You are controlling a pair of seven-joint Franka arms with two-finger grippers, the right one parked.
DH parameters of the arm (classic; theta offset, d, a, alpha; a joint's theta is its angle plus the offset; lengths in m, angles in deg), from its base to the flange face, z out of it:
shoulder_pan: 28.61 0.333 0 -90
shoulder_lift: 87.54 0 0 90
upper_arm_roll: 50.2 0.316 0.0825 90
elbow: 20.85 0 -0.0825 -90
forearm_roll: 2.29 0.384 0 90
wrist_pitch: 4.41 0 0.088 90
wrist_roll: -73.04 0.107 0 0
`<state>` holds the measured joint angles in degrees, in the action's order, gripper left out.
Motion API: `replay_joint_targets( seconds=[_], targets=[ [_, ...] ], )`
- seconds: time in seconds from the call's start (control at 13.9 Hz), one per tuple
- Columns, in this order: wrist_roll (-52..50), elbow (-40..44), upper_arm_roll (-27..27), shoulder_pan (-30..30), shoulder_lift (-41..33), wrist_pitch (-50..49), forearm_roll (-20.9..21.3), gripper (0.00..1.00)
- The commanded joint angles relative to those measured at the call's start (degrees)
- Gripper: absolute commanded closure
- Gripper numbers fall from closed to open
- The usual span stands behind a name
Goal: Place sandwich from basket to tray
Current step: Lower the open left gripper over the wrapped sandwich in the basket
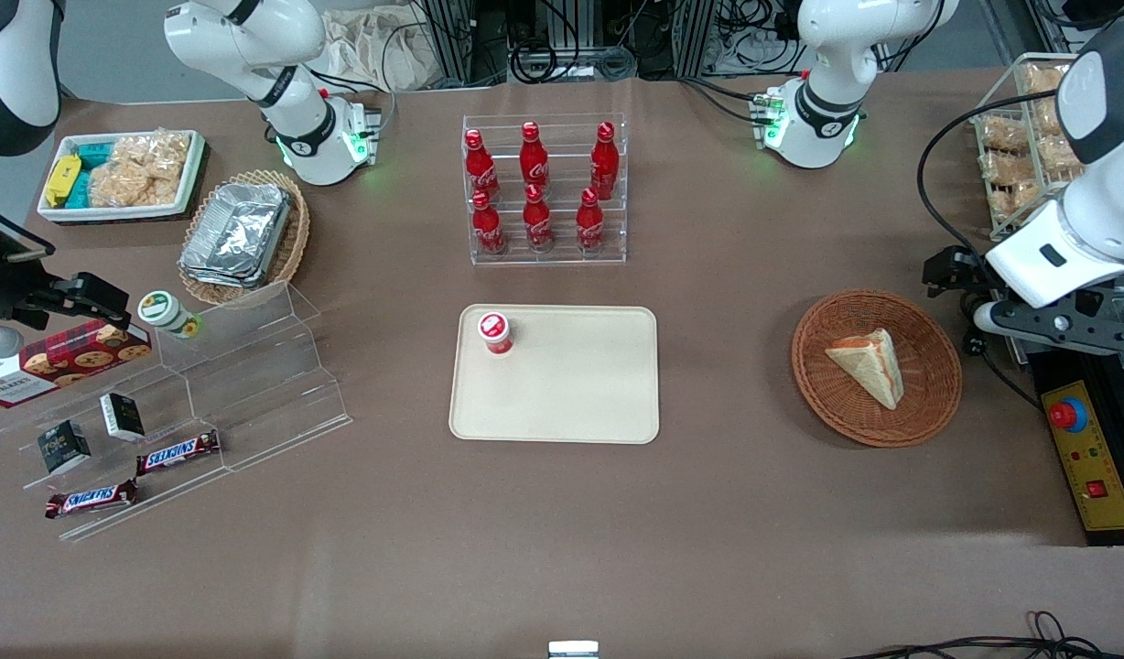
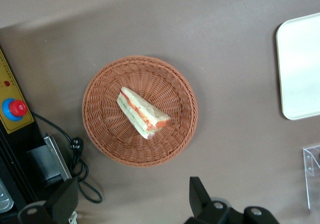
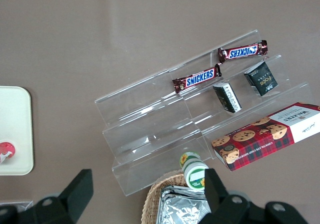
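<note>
The sandwich (image 1: 869,364) (image 2: 142,113), a clear-wrapped pale wedge with red-orange and green filling, lies in the middle of the round reddish-brown wicker basket (image 1: 878,435) (image 2: 95,129). The beige tray (image 1: 571,394) (image 2: 302,69) lies flat at the table's middle, toward the parked arm's end from the basket. On one of its corners stands a red-capped cup (image 1: 495,331). My gripper (image 1: 951,272) (image 2: 132,204) hovers high beside the basket, toward the working arm's end of the table. It is open, its fingers wide apart with nothing between them.
A control box with a red button (image 1: 1084,458) (image 2: 15,109) and a black cable (image 2: 80,169) lie close to the basket. A rack of red bottles (image 1: 544,188) stands farther from the camera than the tray. A wire rack of snack bags (image 1: 1020,137) stands near the working arm.
</note>
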<state>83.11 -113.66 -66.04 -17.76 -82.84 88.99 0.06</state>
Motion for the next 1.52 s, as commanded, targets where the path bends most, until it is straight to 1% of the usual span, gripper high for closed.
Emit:
replay_joint_targets(
  seconds=[0.0,0.14,0.29,0.36,0.43,0.58,0.65,0.87,1.08,1.23,1.44],
  targets=[
    [0.75,3.86,0.28,-0.13,2.32,-3.49,-0.32,0.0],
    [1.09,7.27,0.37,-0.21,4.95,-5.06,0.46,0.0],
    [0.31,7.73,0.2,-0.56,5.84,-6.31,0.82,0.0],
    [-2.05,7.38,0.28,-0.57,5.75,-6.39,0.91,0.0],
    [-6.94,6.16,0.37,-0.22,5.32,-6.05,0.65,0.0],
    [-9.45,3.17,0.72,-0.21,4.44,-4.03,-0.24,0.0],
    [-10.15,0.29,0.81,-0.21,3.39,-1.93,-0.32,0.0],
    [-16.38,-11.74,0.72,0.84,-2.32,8.96,-0.76,0.0],
    [-18.06,-18.96,0.81,1.02,-3.91,13.81,-1.64,0.0],
    [-19.9,-25.29,0.81,1.1,-4.7,21.33,-1.64,0.0],
    [-32.27,-31.01,0.9,1.1,-3.74,31.63,-1.64,0.0]
  ],
)
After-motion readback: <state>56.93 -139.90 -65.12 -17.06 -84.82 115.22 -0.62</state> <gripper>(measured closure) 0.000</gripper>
